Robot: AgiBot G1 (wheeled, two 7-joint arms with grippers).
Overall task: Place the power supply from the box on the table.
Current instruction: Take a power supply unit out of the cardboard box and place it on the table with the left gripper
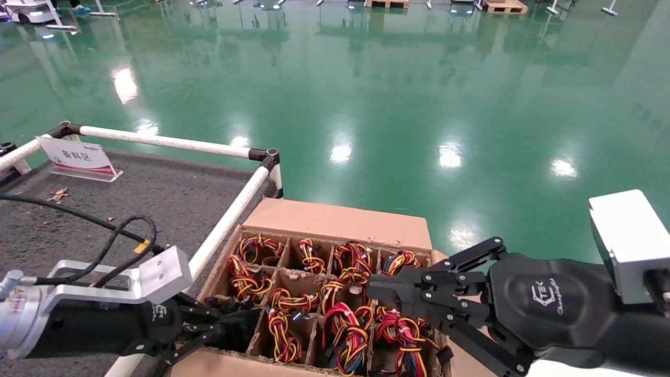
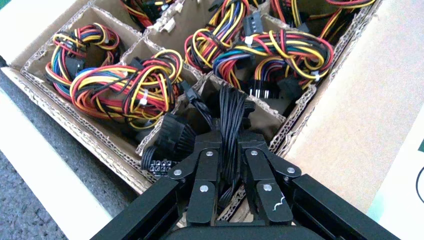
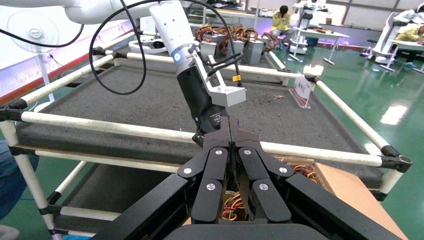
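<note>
The box (image 1: 340, 220), a brown carton with cardboard dividers, stands beside the table (image 1: 131, 204); most cells hold red-yellow-orange cable bundles (image 1: 348, 335). My left gripper (image 2: 231, 140) reaches into the near-left cell and is shut on the power supply's all-black cable bundle (image 2: 231, 112). A black connector (image 2: 167, 150) hangs beside the fingers. The power supply's metal body is hidden down in the cell. In the head view the left gripper (image 1: 225, 327) sits at the box's near-left corner. My right gripper (image 1: 374, 288) hovers shut and empty over the box's right side.
A white pipe rail (image 1: 230, 214) runs between table and box. A white sign (image 1: 78, 157) stands at the table's far left. Glossy green floor (image 1: 419, 104) lies beyond. In the right wrist view, several other units (image 3: 235, 42) sit at the table's far end.
</note>
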